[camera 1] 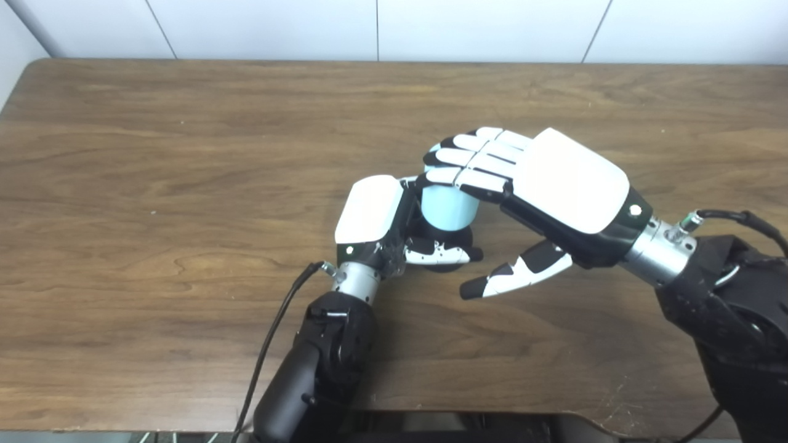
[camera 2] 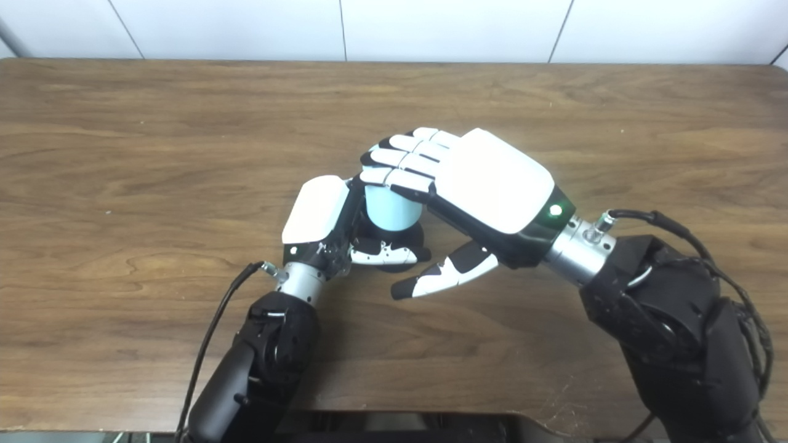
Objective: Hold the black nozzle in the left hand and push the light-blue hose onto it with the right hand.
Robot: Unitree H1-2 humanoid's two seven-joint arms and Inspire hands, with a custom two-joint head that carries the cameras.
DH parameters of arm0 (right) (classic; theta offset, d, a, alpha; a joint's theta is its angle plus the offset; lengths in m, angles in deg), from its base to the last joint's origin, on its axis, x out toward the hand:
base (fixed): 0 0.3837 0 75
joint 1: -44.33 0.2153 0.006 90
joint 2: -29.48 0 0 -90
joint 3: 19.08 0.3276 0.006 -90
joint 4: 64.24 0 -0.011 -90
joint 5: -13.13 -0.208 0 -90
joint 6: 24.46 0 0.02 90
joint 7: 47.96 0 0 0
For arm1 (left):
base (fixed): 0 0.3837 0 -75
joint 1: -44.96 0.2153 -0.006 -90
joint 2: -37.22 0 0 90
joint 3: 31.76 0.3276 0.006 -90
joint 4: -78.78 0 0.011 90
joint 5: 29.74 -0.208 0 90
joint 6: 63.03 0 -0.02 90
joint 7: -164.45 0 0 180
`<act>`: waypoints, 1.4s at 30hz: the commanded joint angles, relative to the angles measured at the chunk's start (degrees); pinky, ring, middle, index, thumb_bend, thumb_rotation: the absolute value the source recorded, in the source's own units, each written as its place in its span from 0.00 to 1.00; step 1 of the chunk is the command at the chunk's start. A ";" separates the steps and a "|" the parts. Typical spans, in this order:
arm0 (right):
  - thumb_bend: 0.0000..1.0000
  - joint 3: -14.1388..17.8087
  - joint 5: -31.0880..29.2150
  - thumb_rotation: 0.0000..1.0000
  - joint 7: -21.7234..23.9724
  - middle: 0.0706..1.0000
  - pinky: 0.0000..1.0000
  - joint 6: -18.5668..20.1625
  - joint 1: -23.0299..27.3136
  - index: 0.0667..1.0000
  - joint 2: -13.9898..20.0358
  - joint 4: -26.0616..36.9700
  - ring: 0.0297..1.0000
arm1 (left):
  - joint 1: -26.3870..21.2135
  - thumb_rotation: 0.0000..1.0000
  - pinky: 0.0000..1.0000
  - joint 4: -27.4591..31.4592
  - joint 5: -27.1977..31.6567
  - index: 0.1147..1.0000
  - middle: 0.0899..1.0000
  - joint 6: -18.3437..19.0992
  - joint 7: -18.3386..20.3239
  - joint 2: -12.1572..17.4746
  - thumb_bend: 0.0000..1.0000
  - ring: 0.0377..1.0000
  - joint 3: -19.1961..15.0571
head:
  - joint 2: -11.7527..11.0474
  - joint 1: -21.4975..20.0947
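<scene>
A short light-blue hose (camera 1: pixel 448 209) stands upright on top of the black nozzle (camera 1: pixel 460 236) near the middle of the table. My left hand (camera 1: pixel 375 215) is shut on the nozzle from the left, its thumb crossing the nozzle's front. Most of the nozzle is hidden by that hand and the hose. My right hand (camera 1: pixel 554 178) reaches in from the right, and its fingers (camera 1: pixel 474 160) lie flat over the hose's top end. Its thumb (camera 1: pixel 517 274) sticks out below, apart from both hose and nozzle.
The brown wooden table (camera 1: pixel 184 184) spreads wide on every side, with a white panelled wall behind its far edge. A black cable (camera 1: pixel 277 326) runs along my left forearm, and another (camera 1: pixel 739 216) loops off my right wrist.
</scene>
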 commanded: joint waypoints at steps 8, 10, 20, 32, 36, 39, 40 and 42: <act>0.54 -0.08 -2.37 0.69 1.13 0.84 0.82 3.41 -1.63 0.81 1.04 -0.62 0.86 | 2.23 0.00 0.48 -1.92 0.75 0.42 0.46 3.51 5.58 0.65 0.52 0.51 0.20 | 0.18 -0.10; 0.54 -0.08 -3.32 0.68 0.88 0.85 0.83 3.89 -1.99 0.81 0.87 -0.55 0.87 | 2.19 0.00 0.49 -1.93 0.73 0.42 0.47 3.46 5.89 0.71 0.52 0.51 0.15 | 0.22 -0.03; 0.52 -0.31 -7.88 0.70 -0.07 0.85 0.84 5.18 -1.21 0.81 0.98 -0.55 0.88 | 2.19 0.00 0.46 -2.20 0.42 0.42 0.45 3.26 5.71 0.52 0.52 0.49 0.09 | 0.29 0.24; 0.49 1.71 -16.60 0.74 -2.09 0.87 0.78 12.10 3.14 0.83 0.49 0.98 0.85 | 1.94 0.00 0.46 -2.87 0.24 0.42 0.46 2.97 5.71 0.75 0.52 0.49 0.34 | 0.29 0.24; 0.49 2.50 -16.71 0.69 -3.61 0.85 0.73 12.52 4.28 0.81 -0.25 0.94 0.83 | 2.04 0.00 0.49 -2.82 0.89 0.41 0.48 2.79 5.68 0.66 0.52 0.52 0.19 | 0.29 0.24; 0.48 3.05 -17.17 0.59 -4.59 0.83 0.71 11.81 4.81 0.80 -0.53 0.58 0.82 | 1.93 0.00 0.46 -2.86 0.94 0.42 0.46 2.70 5.77 0.75 0.52 0.50 0.26 | 0.29 0.24; 0.48 3.09 -16.78 0.59 -4.91 0.83 0.71 11.17 4.84 0.80 -0.48 0.45 0.82 | 1.96 0.00 0.46 -2.81 0.89 0.42 0.46 2.68 5.82 0.82 0.52 0.50 0.32 | 0.37 0.71; 0.48 3.05 -16.07 0.61 -5.07 0.82 0.71 10.24 4.89 0.80 -0.26 0.25 0.81 | 1.99 0.00 0.46 -2.76 0.72 0.41 0.47 2.69 5.88 0.91 0.52 0.50 0.43 | 0.37 0.71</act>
